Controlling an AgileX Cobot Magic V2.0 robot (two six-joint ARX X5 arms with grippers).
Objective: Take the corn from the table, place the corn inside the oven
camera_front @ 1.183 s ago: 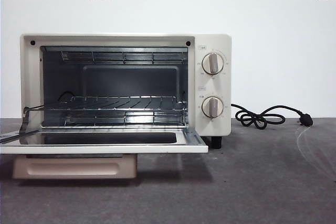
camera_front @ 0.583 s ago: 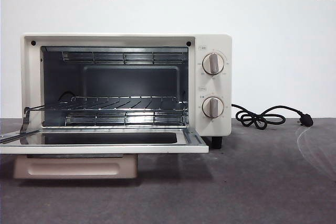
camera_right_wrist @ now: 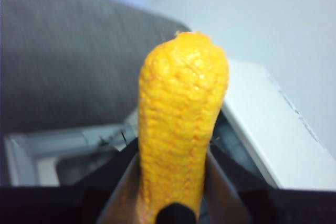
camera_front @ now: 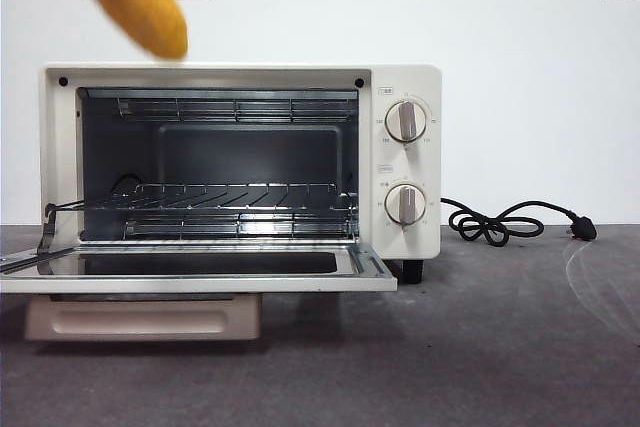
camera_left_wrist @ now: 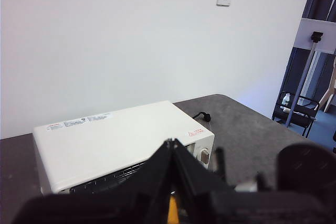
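Corn: we see the corn [camera_front: 140, 2] off the counter [camera_front: 500, 347], in the air above the oven's upper left corner and tilted, its free tapered end pointing down toward the opening.
Right claw: in the right wrist view the right claw [camera_right_wrist: 172, 182] has its jaws narrowed onto the cob's lower part, one on each side. We judge that leaving most of the length free lets the tip go in first.
Oven: the oven [camera_front: 405, 77] stands with its door [camera_front: 200, 282] folded down flat, so the cavity is open toward the arms and nothing needs opening first.
Rack: the wire rack [camera_front: 230, 197] sits mid-height and bare, the likely resting place for the cob.
Left claw: the left claw [camera_left_wrist: 171, 148] hangs above and in front of the oven with its jaw tips brought together. We take it to be waiting clear of the path.
Step in hand: the carry. We judge that what is left is to lower the cob, slide it over the door and release it.
Risk: the top edge of the opening is close under the tip.
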